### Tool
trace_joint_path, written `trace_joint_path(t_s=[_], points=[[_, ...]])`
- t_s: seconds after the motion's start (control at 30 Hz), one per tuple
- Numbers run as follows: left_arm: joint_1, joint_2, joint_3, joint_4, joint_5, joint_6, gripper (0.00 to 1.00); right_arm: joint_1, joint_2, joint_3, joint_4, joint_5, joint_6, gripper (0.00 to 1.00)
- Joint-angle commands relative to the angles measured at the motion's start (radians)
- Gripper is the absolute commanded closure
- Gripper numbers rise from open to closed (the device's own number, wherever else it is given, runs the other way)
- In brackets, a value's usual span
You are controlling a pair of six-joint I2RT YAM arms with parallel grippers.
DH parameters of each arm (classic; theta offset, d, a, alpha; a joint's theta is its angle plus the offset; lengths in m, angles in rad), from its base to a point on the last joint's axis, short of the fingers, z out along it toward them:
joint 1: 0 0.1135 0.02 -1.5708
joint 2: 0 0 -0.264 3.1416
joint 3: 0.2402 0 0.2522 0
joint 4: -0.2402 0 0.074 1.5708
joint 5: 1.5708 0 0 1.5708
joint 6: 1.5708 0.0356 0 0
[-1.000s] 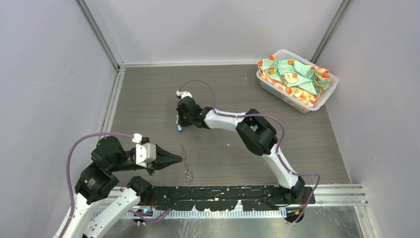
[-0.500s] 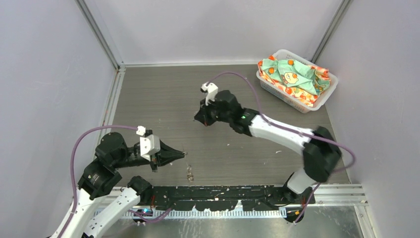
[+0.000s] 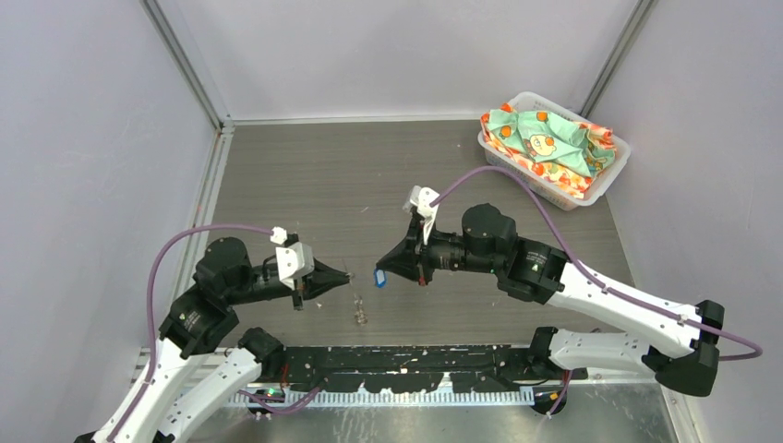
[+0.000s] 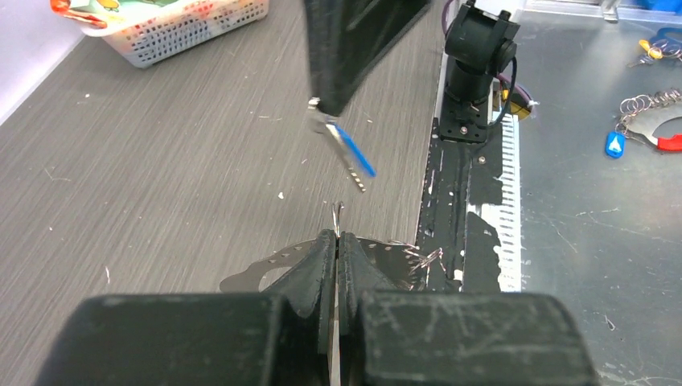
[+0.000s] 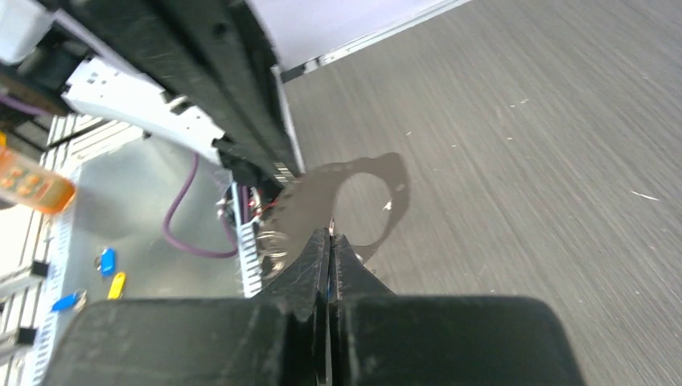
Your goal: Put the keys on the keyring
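Observation:
My left gripper (image 3: 345, 274) is shut on the keyring (image 3: 357, 316), a thin grey band that droops from its tip, well above the table. In the left wrist view the fingertips (image 4: 326, 244) pinch a bit of wire, and the grey speckled keyring (image 4: 265, 269) spreads beneath them. My right gripper (image 3: 382, 269) is shut on a blue-headed key (image 3: 379, 278), just right of the left gripper's tip. That key (image 4: 355, 158) hangs slanted ahead of the left fingers. The right wrist view shows the right gripper (image 5: 330, 235) shut, with the keyring (image 5: 384, 189) just beyond it.
A white basket (image 3: 605, 180) of patterned cloth stands at the back right corner, and shows as a basket (image 4: 185, 40) in the left wrist view. The black base rail (image 3: 415, 358) runs along the near edge. Spare key tags (image 4: 615, 145) and rings lie on the metal surface beyond it.
The right arm has swung from the table's middle toward the near edge, carrying the blue key up to the left gripper. The left gripper has shifted slightly forward and right with the keyring.

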Motion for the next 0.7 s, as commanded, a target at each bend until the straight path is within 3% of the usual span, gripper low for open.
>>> trace_joint_path(t_s=[0.0, 0.67], points=[[0.002, 0.017, 0.004, 0.095, -0.006, 0.015, 1.0, 0.082, 0.033, 0.112, -0.099, -0.004, -0.041, 0.99], [0.001, 0.008, 0.001, 0.059, -0.006, 0.079, 1.0, 0.181, 0.164, 0.237, -0.103, 0.147, -0.05, 0.99]])
